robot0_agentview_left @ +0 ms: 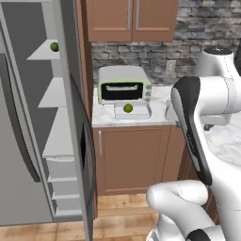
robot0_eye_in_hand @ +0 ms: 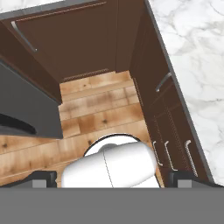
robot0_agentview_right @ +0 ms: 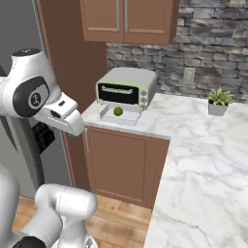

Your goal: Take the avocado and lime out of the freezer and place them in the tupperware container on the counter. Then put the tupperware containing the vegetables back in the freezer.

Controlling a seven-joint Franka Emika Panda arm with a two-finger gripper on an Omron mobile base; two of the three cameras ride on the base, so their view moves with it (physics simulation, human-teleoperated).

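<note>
- The pincer [robot0_eye_in_hand: 112,183] pointed straight down over the wooden floor [robot0_eye_in_hand: 87,113], its 2 tips spread fully apart with nothing between them.
- Far below the pincer lay the floor, with the brown cabinets [robot0_eye_in_hand: 78,39] on 2 sides of it and the dark freezer door [robot0_eye_in_hand: 22,105] on another.
- The lime [robot0_agentview_left: 127,108] sat inside the tupperware container [robot0_agentview_left: 133,113], well away from the pincer, on the counter [robot0_agentview_left: 160,101] just in front of the toaster oven [robot0_agentview_left: 123,84].
- The freezer [robot0_agentview_left: 61,122] stood open, its door [robot0_agentview_left: 19,155] swung out, white shelves and drawers showing.
- A small green fruit, which looked like the avocado [robot0_agentview_left: 54,46], rested on an upper freezer shelf [robot0_agentview_left: 44,54], far from the pincer.
- A small potted plant [robot0_agentview_right: 218,101] stood on the counter by the stone wall.
</note>
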